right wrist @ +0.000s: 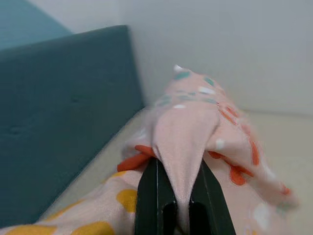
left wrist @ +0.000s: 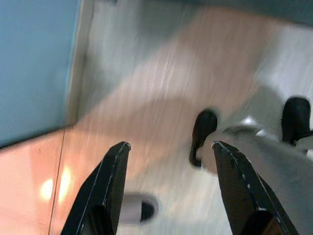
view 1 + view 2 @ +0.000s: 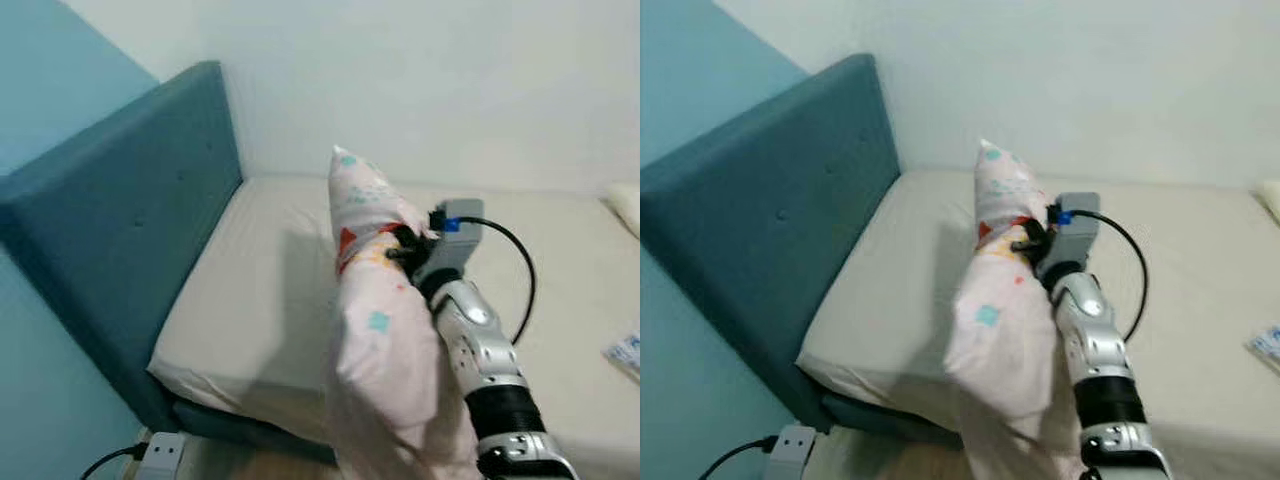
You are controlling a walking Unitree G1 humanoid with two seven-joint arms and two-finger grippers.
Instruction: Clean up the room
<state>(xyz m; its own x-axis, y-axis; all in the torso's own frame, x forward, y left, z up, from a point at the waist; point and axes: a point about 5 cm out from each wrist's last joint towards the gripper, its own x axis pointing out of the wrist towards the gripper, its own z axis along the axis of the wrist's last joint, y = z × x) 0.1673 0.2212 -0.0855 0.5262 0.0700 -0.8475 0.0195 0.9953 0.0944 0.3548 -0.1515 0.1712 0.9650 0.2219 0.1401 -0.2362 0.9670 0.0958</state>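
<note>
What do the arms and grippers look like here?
Right arm: silver segmented shell, black ribbed joint, grey wrist box with a blue connector and looping black cable. Right gripper: two long black fingers. Left gripper: two long, tapered glossy black fingers.

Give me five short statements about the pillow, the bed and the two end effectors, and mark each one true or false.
1. The right end effector is pinching a fold of the pink patterned pillow. True.
2. The pillow lies flat on the mattress. False: it is held up in the air above the bed's near edge.
3. The headboard is teal. True.
4. The left end effector grips a corner of the pillow. False: its fingers are apart with nothing between them, pointing down at the floor.
5. A power strip sits on the mattress. False: it is down on the floor by the bed's corner.
</note>
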